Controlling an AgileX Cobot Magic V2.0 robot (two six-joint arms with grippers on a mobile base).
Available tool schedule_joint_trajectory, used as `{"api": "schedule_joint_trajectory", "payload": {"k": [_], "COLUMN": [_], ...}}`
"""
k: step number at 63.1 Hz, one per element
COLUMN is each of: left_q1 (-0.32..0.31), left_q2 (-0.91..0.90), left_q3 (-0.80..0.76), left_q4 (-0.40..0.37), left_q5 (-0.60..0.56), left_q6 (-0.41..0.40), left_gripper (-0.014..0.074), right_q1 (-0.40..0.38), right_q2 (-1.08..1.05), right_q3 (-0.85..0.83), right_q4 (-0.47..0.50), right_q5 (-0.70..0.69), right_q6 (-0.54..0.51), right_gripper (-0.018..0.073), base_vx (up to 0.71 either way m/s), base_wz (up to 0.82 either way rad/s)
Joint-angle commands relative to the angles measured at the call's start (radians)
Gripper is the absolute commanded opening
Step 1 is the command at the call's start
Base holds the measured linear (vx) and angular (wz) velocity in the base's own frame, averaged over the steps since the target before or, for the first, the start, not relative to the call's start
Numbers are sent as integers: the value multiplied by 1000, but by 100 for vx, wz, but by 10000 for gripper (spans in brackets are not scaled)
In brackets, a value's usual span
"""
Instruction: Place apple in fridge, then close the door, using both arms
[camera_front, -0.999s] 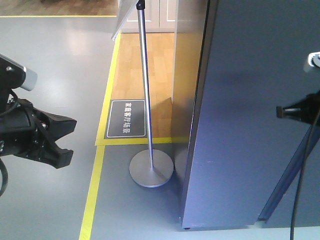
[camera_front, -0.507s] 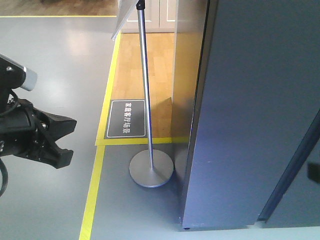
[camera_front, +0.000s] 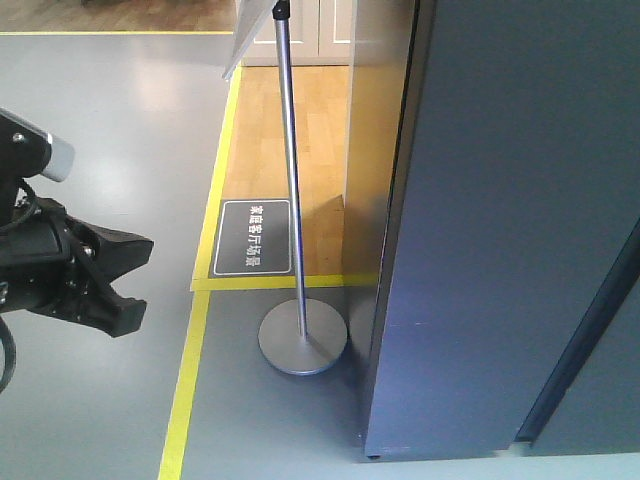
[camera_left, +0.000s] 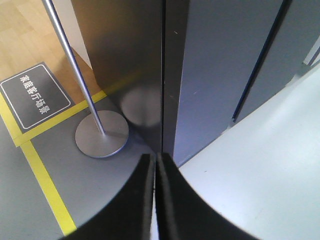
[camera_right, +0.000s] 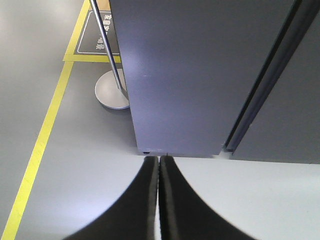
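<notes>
Grey flooring (camera_front: 100, 130) with yellow tape lines (camera_front: 185, 385) is filling the front view, giving way to a wood-floor zone behind.

Change noted: the right arm, showing at the right edge a second ago and only as a dark sliver half a second ago, is now gone from the front view; in its own wrist view the right gripper (camera_right: 159, 200) is pointing at the floor in front of the fridge (camera_front: 500, 230), fingers (camera_right: 145, 200) pressed together on nothing. Left gripper (camera_front: 110, 285) is hanging unmoved at the left edge; its fingers (camera_left: 142, 200) are likewise closed and empty in its wrist view.

Door (camera_right: 280, 100): only dark grey outer faces are showing, no white lining, so it is judged to be sitting shut or almost shut. Apple: not appearing in any view; presumably inside the fridge, though that cannot be confirmed. Task is judged to be finishing, with the arms clearing away.

Writing: black floor sign (camera_front: 252, 237) beside the metal stand's round base (camera_front: 302, 340) is bearing white Chinese characters, too small to read with certainty. No brand marks are showing on the fridge.
</notes>
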Motion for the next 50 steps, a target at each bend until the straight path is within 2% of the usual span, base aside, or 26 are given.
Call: {"api": "schedule_joint_trajectory", "payload": {"k": [1, 41, 50], "left_q1": [0, 0, 38], "left_q2": [-20, -29, -98], "left_q3": [-28, -28, -27], "left_q4": [-13, -13, -9], "left_q5": [-56, -53, -44], "left_q6": [-8, -8, -7], "left_gripper": [-6, -6, -6], "right_q1": [0, 0, 0], "right_q2": [-19, -26, -26], "right_q3": [-22, -23, -23], "right_q4": [-2, 12, 11], "right_q5": [-38, -22, -22], "right_q6": [-10, -10, -10], "right_gripper": [-3, -3, -3], "base_vx": [0, 0, 0], "base_wz": [0, 0, 0]}}
